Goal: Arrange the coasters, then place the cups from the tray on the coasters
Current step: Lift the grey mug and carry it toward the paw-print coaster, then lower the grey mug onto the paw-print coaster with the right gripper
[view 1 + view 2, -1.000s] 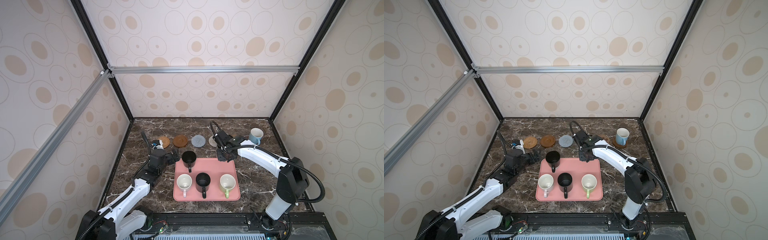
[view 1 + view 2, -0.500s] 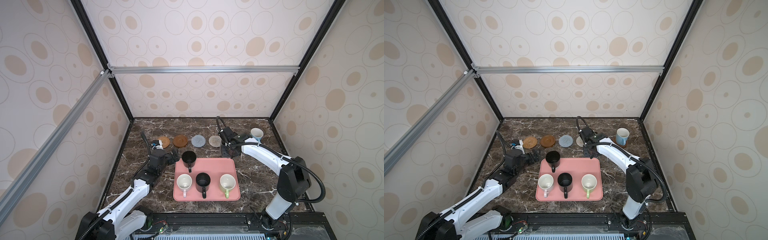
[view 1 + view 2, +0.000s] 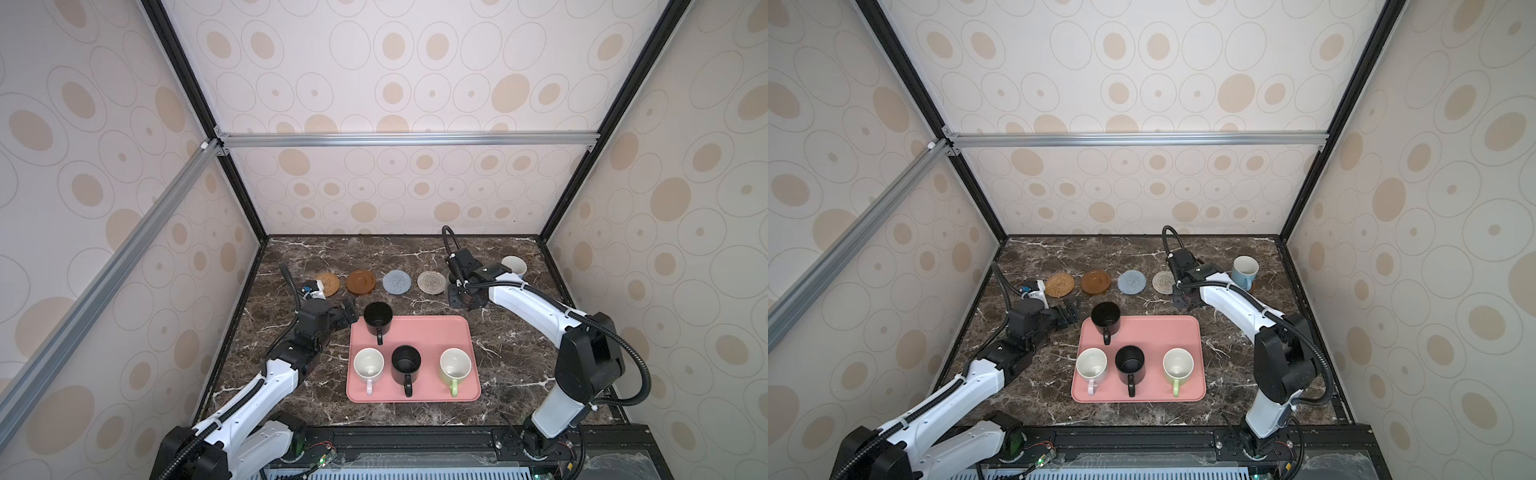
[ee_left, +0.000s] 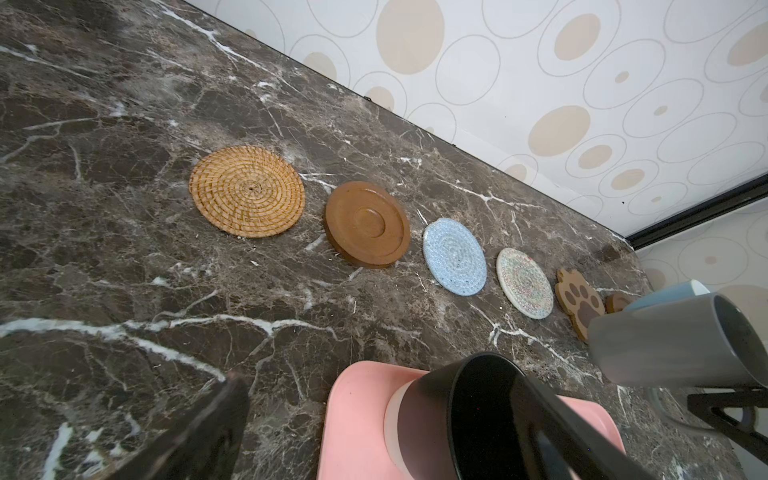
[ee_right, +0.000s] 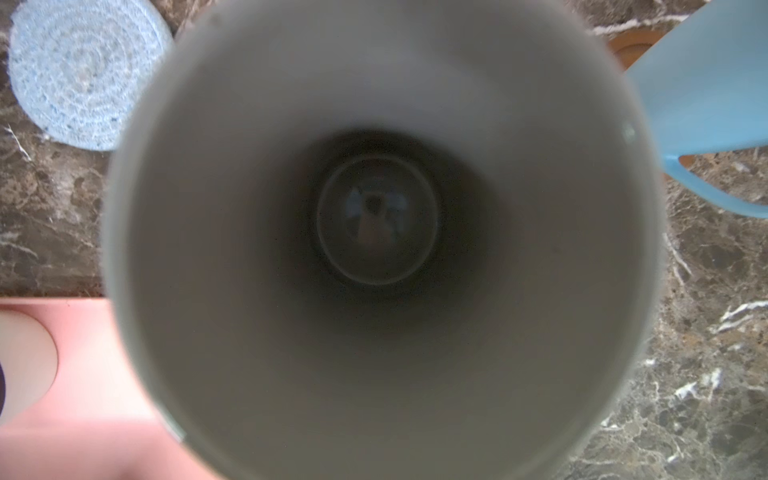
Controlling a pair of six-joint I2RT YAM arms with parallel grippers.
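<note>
My right gripper [image 3: 465, 297] is shut on the grey cup [image 4: 673, 336], which fills the right wrist view [image 5: 382, 249]. It holds the cup by the paw-shaped coaster [image 4: 579, 301], between the cream knitted coaster [image 3: 431, 281] and the light blue cup [image 3: 514, 266]. The light blue cup stands on a brown disc [image 4: 617, 301]. Also in the row are the rattan coaster [image 3: 328, 283], the second brown coaster [image 3: 360, 282] and the blue-grey coaster [image 3: 397, 281]. My left gripper [image 3: 349, 311] is open beside the black cup [image 3: 378, 318] at the far left corner of the pink tray [image 3: 436, 328].
On the tray's near half stand a pale pink cup [image 3: 368, 365], a second black cup [image 3: 406, 363] and a light green cup [image 3: 455, 365], handles toward the front. The patterned back wall runs close behind the coaster row.
My right gripper has carried the grey cup from the tray's far edge to the right and back, toward the paw coaster. The left gripper has stayed almost still beside the black cup.
</note>
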